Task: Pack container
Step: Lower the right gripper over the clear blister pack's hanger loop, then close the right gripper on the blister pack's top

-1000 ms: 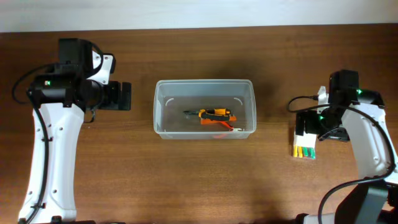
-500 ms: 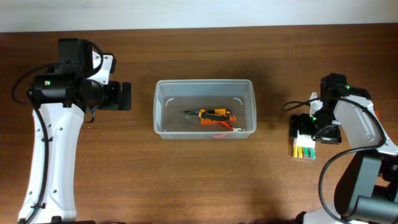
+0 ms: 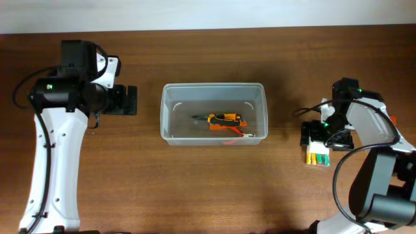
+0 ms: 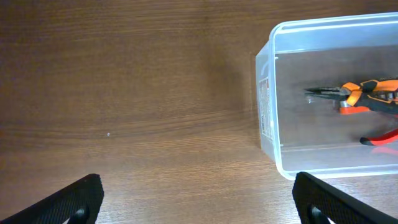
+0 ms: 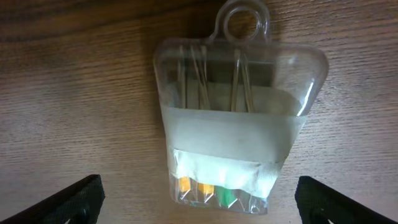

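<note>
The container (image 3: 213, 86), a large clear tub, stands mid-table with orange-and-black pliers (image 3: 225, 119) and a red-handled tool (image 3: 238, 134) inside. The left wrist view shows its near wall (image 4: 267, 124) and the pliers (image 4: 364, 96). My left gripper (image 3: 131, 101) hangs open left of the tub, apart from it, with only bare wood between its fingers (image 4: 74, 199). My right gripper (image 3: 318, 135) is open above a small clear case of coloured bits (image 3: 317, 158). In the right wrist view this case (image 5: 236, 124) lies flat between the wide-spread fingertips (image 5: 78, 199), untouched.
The brown wooden table (image 3: 214, 188) runs to a pale wall strip at the far edge. The right arm's cable (image 3: 304, 110) loops between the tub and the case. The small case has a hanging loop (image 5: 244, 18) at its far end.
The right arm has shifted a little to the left and its wrist has settled over the small case. The left arm and the tub's contents have not moved.
</note>
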